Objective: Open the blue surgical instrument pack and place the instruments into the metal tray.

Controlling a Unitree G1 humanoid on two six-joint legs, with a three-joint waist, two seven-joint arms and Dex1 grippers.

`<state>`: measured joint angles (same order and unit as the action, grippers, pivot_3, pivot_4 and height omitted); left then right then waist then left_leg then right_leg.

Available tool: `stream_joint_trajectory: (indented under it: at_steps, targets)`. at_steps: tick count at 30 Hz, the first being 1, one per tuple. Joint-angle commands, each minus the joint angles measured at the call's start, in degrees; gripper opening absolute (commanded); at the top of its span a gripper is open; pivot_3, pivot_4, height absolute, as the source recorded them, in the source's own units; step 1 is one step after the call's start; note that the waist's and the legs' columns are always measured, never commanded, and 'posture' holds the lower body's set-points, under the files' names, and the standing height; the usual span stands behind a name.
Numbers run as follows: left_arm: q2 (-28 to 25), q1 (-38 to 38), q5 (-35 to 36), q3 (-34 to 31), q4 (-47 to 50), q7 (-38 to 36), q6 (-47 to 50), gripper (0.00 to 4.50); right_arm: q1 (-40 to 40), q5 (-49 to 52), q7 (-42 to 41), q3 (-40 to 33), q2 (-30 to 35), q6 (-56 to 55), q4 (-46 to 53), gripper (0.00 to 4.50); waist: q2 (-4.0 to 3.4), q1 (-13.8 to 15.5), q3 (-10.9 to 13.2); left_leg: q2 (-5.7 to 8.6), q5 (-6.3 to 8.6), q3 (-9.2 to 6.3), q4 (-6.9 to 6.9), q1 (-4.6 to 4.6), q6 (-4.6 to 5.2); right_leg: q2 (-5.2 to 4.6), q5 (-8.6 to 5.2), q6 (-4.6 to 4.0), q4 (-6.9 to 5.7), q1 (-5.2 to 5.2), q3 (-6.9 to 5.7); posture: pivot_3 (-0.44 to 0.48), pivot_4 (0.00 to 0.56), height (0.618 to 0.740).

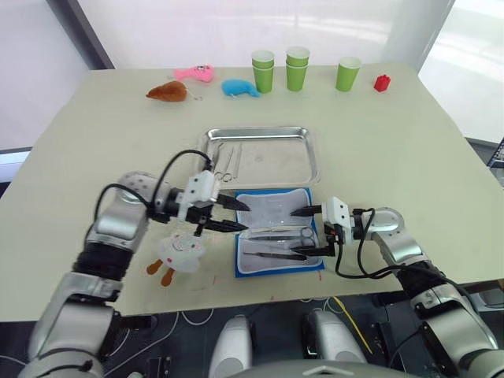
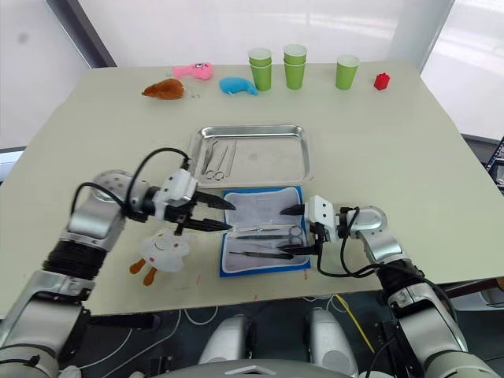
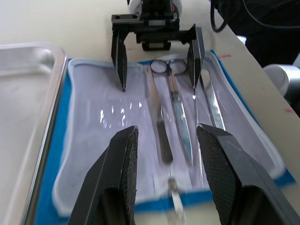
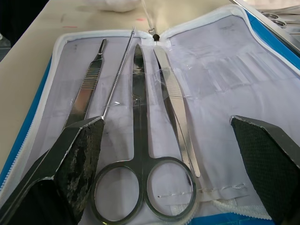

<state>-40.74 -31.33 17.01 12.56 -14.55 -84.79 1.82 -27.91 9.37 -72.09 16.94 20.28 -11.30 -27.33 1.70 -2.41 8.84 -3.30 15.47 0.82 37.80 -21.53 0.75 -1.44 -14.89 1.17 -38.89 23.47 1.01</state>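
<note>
The blue surgical instrument pack [image 1: 272, 206] lies unfolded near the table's front edge, pale lining up. In its pockets lie scissors [image 4: 140, 131], tweezers [image 4: 176, 108] and two thinner instruments [image 1: 272, 250]. Just behind the pack sits the metal tray [image 1: 272, 157], with three instruments [image 1: 224, 161] at its left end. My left gripper [image 1: 246, 217] is open over the pack's left edge, holding nothing. Facing it, my right gripper [image 1: 293, 232] is open at the pack's right edge, its fingers [image 4: 79, 154] spread either side of the scissors' rings without touching them.
A white plush toy [image 1: 179, 253] lies under my left forearm near the front edge. Along the far edge stand five green cups [image 1: 297, 68], a red block [image 1: 382, 83], and pink [image 1: 197, 73], blue [image 1: 239, 88] and brown [image 1: 167, 92] plush toys.
</note>
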Motion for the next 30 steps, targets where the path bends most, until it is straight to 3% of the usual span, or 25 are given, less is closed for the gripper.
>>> stream_joint_trajectory:
  at_steps: [1,6,25,26,28,30]
  targets:
    - [1.95,-1.95,-2.69,0.18,-1.91,2.11,-1.81,2.1,2.15,-3.94,1.11,2.12,0.49,1.53,-4.13,4.5,-0.01,0.06,0.0,0.0,0.0,-0.01,0.0,0.0,0.0,0.01,0.0,0.0,0.01,0.0,0.0,0.0,0.15,0.74]
    - [3.63,-2.16,-6.42,0.84,-4.85,3.64,-4.6,2.1,2.32,-3.92,1.31,2.01,0.56,1.55,-3.92,4.5,0.0,0.02,-0.01,0.0,0.0,0.0,0.0,0.02,0.0,0.01,0.0,0.0,0.01,-0.01,0.02,0.0,0.15,0.74]
    - [7.43,1.54,-9.46,1.99,-8.8,4.64,-8.06,2.1,3.04,-3.93,1.54,1.96,0.67,1.53,-3.22,4.5,0.0,0.14,-0.05,0.0,0.0,-0.01,0.0,0.02,0.0,-0.01,0.01,0.0,0.01,-0.02,0.0,0.0,0.15,0.74]
    - [7.54,1.61,-9.46,2.04,-8.96,4.51,-8.0,1.67,3.09,-3.93,1.56,1.96,0.7,1.53,-3.16,4.5,0.01,0.15,-0.08,0.0,0.0,-0.01,0.0,0.02,0.0,-0.01,0.01,0.0,0.01,-0.02,0.0,0.0,0.15,0.74]
    - [7.68,1.79,-9.36,2.18,-9.2,4.05,-7.9,1.29,3.13,-3.91,1.58,1.93,0.74,1.58,-3.09,4.5,0.02,0.14,-0.09,0.0,0.0,-0.01,0.0,0.02,0.0,-0.01,0.01,0.0,0.01,-0.02,0.0,0.0,0.15,0.74]
    - [7.52,2.04,-9.57,2.61,-9.62,3.14,-8.0,0.35,3.18,-3.87,1.63,1.87,0.85,1.65,-2.95,4.5,0.01,0.12,-0.09,0.0,0.0,-0.01,0.0,0.02,0.0,-0.01,0.01,0.0,0.01,-0.02,0.0,0.0,0.15,0.74]
